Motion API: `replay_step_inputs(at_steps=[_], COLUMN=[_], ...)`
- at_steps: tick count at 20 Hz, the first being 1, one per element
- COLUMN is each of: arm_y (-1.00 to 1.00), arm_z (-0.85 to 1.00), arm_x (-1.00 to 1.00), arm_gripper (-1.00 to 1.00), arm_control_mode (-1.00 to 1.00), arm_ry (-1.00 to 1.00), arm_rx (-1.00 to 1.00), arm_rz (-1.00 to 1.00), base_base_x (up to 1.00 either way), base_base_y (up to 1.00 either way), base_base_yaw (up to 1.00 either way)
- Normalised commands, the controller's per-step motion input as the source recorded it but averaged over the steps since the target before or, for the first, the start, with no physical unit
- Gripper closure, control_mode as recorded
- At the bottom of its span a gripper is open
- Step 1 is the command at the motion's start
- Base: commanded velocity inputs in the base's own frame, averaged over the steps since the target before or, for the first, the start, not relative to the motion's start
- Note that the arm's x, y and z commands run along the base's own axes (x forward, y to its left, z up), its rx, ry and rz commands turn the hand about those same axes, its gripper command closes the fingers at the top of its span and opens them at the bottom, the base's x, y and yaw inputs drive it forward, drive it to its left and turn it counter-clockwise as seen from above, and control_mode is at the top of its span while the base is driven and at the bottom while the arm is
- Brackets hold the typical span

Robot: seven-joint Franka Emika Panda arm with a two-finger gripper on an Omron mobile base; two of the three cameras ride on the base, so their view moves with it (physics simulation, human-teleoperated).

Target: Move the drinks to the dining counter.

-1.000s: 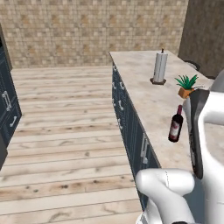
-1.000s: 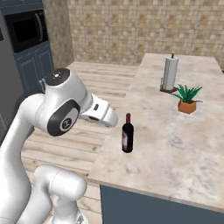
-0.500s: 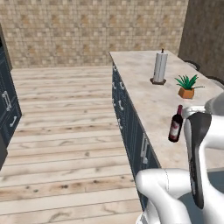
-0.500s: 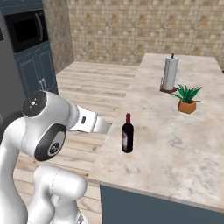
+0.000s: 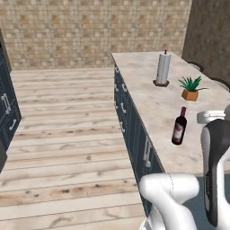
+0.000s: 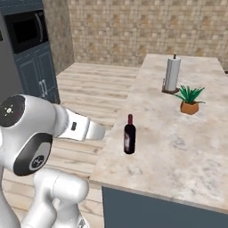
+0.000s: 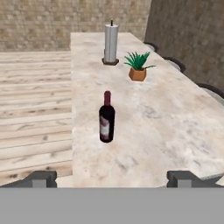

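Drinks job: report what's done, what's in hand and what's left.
Done: the wine bottle stands upright on the marble counter, short of the potted plant and the paper-towel roll; whether this is the dining counter is unclear. In hand: nothing, the claw is open and empty, facing the bottle. Left: the beer bottle.

Wine bottle (image 7: pixel 106 118) upright on counter (image 7: pixel 175 131), near its edge; beyond it potted plant (image 7: pixel 138 67), then paper-towel roll (image 7: pixel 111 43).
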Motion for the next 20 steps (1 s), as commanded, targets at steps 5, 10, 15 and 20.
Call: replay_step_inputs(at_steps=[5, 10, 15, 20], arm_y=[0.00, 0.00, 0.00, 0.00], arm_z=[0.00, 0.00, 0.00, 0.00], arm_x=[0.00, 0.00, 0.00, 0.00], arm_gripper=[-1.00, -1.00, -1.00, -1.00], arm_control_mode=[1.00, 1.00, 1.00, 1.00], arm_ry=[0.00, 0.00, 0.00, 0.00], arm_rx=[0.00, 0.00, 0.00, 0.00], arm_rz=[0.00, 0.00, 0.00, 0.00], base_base_x=[-0.04, 0.00, 0.00, 0.00], base_base_y=[-0.35, 0.00, 0.00, 0.00], base_base_yaw=[-0.73, -1.00, -1.00, -1.00])
